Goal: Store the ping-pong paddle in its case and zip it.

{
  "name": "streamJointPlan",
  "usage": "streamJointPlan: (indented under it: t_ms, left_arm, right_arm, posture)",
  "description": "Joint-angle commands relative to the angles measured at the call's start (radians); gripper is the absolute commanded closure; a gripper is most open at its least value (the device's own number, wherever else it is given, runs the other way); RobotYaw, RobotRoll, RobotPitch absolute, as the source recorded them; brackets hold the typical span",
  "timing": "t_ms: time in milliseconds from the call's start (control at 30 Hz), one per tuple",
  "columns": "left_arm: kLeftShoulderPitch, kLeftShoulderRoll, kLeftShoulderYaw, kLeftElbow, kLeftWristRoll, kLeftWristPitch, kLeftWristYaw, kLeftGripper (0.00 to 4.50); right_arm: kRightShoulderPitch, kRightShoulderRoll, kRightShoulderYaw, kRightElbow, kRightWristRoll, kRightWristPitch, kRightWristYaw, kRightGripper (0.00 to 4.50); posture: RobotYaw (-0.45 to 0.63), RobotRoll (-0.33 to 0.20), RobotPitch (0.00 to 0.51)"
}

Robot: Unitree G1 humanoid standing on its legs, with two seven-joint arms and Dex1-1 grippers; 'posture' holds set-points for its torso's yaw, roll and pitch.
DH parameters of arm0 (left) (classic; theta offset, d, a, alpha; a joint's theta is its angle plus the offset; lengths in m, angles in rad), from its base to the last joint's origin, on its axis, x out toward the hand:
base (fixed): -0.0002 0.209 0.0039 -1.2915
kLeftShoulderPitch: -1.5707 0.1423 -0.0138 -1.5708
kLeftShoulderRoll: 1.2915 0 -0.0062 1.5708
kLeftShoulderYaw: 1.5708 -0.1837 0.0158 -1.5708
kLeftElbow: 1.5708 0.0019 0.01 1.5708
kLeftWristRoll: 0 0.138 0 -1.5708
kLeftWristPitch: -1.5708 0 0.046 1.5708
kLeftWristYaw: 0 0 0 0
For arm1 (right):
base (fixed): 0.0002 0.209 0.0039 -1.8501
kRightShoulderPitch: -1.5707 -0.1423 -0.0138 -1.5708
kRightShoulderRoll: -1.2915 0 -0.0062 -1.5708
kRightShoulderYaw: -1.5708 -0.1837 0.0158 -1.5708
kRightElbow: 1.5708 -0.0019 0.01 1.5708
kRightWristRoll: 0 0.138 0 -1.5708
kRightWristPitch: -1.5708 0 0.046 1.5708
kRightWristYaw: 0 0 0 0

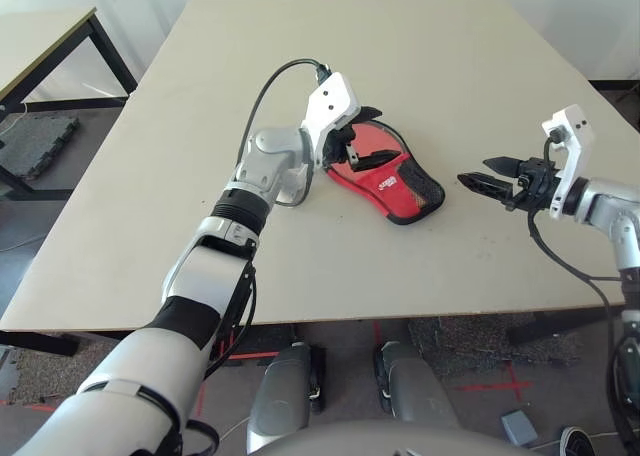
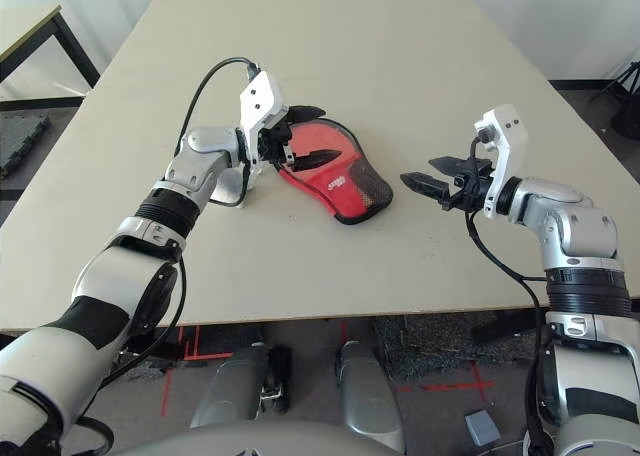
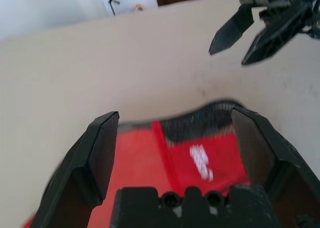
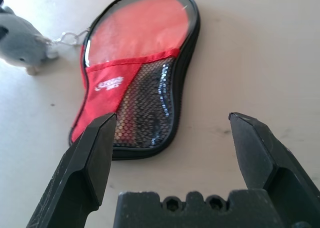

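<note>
**A:** How are your two arms posed?

**B:** Your left arm reaches forward and bends in across the table (image 1: pixel 470 66), so the left tool (image 2: pixel 304 135) points toward three o'clock, nearly level. Its two black fingers stand wide apart with nothing between them. Your right arm comes in from the three o'clock side, and the right tool (image 2: pixel 428 175) points toward nine o'clock, tipped slightly down. Its fingers are spread just as wide and hold nothing.

**A:** Where is the case?

**B:** The case (image 2: pixel 335 181) lies flat on the table between your two tools. Its round end is toward eleven o'clock and its narrow mesh-pocket end toward five o'clock. The left tool hangs over the round end, one finger on either side of it as seen from the head camera; whether the fingers touch the fabric you cannot tell. The right tool is clear of the case, near its narrow end, at about three o'clock from it.

**A:** And the paddle?

**B:** In the right wrist view, a red round shape shows at the wide end of the case (image 4: pixel 142 68); whether that is the paddle or the case's own fabric cannot be told. A small grey plush animal (image 4: pixel 22 43) on a small chain lies on the table just beside the case.
</note>
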Motion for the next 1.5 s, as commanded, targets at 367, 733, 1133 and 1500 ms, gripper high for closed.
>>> streamJointPlan:
  t_ms: [367,733,1133,1500]
  left_arm:
    - [0.266,0.19,0.042,-0.395,-0.069,0.242,-0.081,0.0]
    - [0.35,0.262,0.078,-0.498,-0.096,0.319,-0.059,0.0]
    - [0.359,0.251,0.068,-0.517,-0.097,0.33,-0.045,0.0]
    - [0.356,0.245,0.063,-0.513,-0.092,0.327,-0.041,0.0]
  right_arm:
    - [-0.009,0.095,0.01,0.158,-0.002,-0.027,-0.012,0.05]
    - [-0.04,0.164,0.051,0.201,-0.034,-0.042,-0.024,0.05]
    - [-0.061,0.187,0.046,0.232,-0.032,-0.003,-0.039,0.43]
    - [-0.06,0.219,0.053,0.221,-0.028,0.024,-0.049,4.24]
  posture:
    - [0.03,0.0,0.111]
    - [0.05,0.0,0.104]
    - [0.05,0.0,0.108]
    - [0.05,0.0,0.112]
